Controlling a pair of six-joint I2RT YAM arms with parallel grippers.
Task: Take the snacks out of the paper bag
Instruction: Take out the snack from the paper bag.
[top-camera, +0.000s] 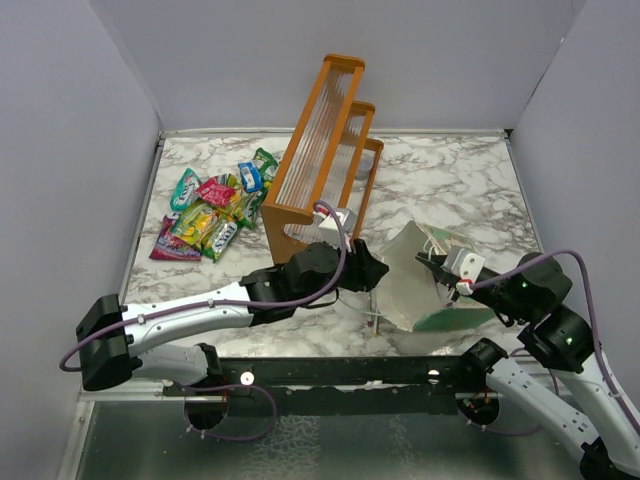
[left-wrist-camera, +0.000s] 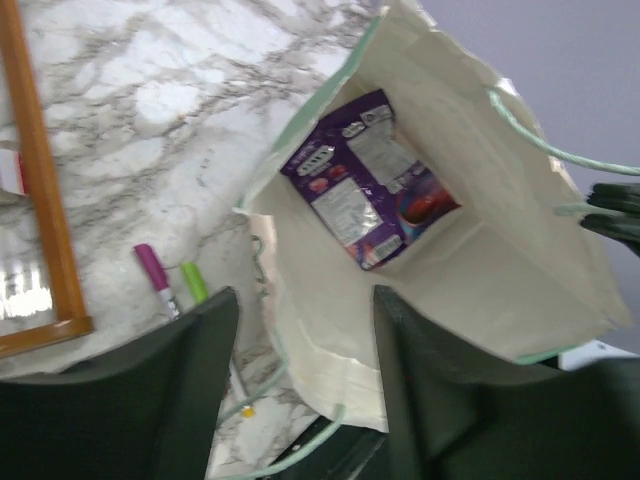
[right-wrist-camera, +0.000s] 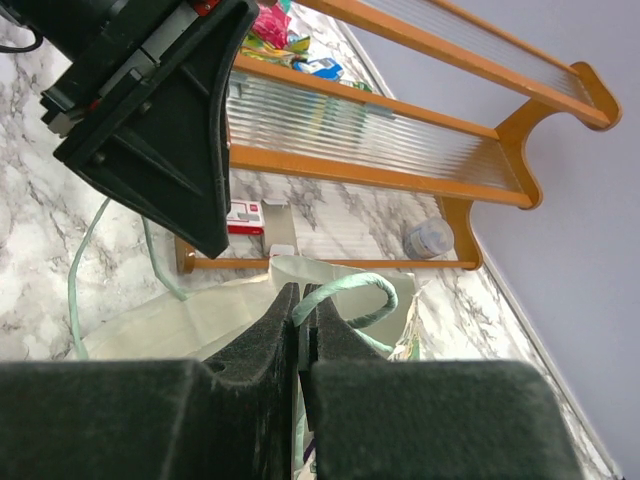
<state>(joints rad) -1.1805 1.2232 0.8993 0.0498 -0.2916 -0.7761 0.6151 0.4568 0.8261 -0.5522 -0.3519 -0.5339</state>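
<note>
The mint-green paper bag (top-camera: 405, 285) lies tilted on the marble table with its mouth toward the left arm. In the left wrist view its cream inside (left-wrist-camera: 500, 270) holds one purple snack packet (left-wrist-camera: 365, 180) at the bottom. My left gripper (left-wrist-camera: 305, 330) hovers at the mouth, open, its fingers (left-wrist-camera: 190, 370) apart over the bag's near rim and gripping nothing; from above it (top-camera: 378, 272) sits just left of the bag. My right gripper (right-wrist-camera: 303, 300) is shut on the bag's green cord handle (right-wrist-camera: 350, 290), at the bag's far side (top-camera: 440, 268). Several snacks (top-camera: 210, 215) lie piled at the far left.
An orange wooden slatted rack (top-camera: 320, 160) stands just behind the left gripper. A magenta pen (left-wrist-camera: 155, 275) and a green pen (left-wrist-camera: 195, 282) lie on the table beside the bag's mouth. A small red-and-white box (right-wrist-camera: 245, 215) sits by the rack's base. Grey walls enclose the table.
</note>
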